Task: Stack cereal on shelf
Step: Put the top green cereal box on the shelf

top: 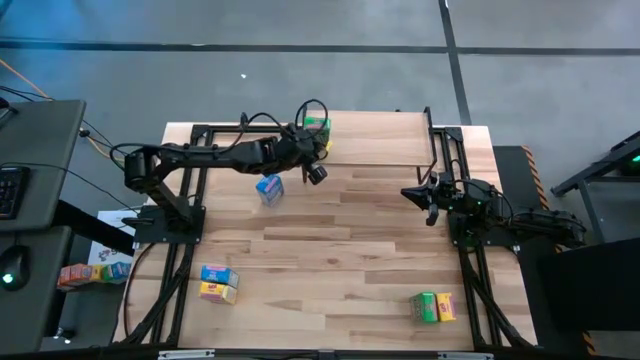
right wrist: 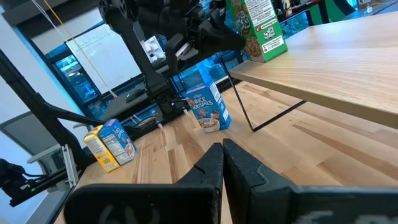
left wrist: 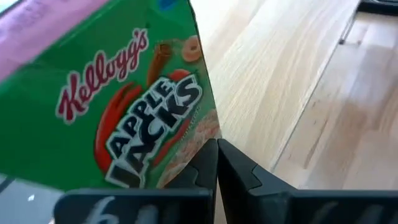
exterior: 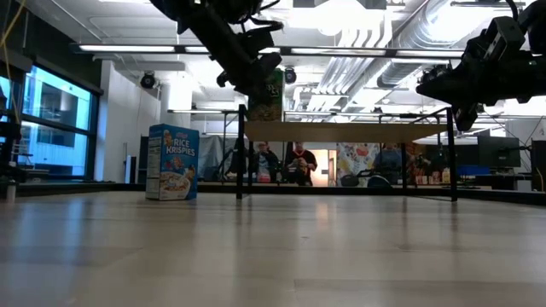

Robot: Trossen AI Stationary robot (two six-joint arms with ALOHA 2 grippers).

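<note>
A green Apple Jacks cereal box (top: 316, 126) (left wrist: 124, 106) stands upright on its base at the left end of the shelf (top: 380, 140), a light-wood board on thin black legs at the table's far side. My left gripper (top: 316, 172) (left wrist: 216, 152) hovers shut just beside this box, over the shelf's near left corner, slanting down. A blue Rice Krispies cereal box (top: 268, 187) (exterior: 172, 162) stands upright on the table left of the shelf. My right gripper (top: 418, 195) (right wrist: 222, 149) waits shut at the table's right side, off the shelf's right end. My left gripper has its shut fingertips (left wrist: 208, 158) right at the lower corner of the green box's printed front (left wrist: 186, 155). They come slanting down from the table's left. I cannot tell whether they touch the box or stand just beside it. The box rests on the shelf, upright.
A blue and a yellow box (top: 218, 283) lie together near the table's front left. A green and a yellow box (top: 433, 307) lie at the front right. The black arm frames (top: 190, 200) run along both sides. People show in the room behind (exterior: 299, 162).
</note>
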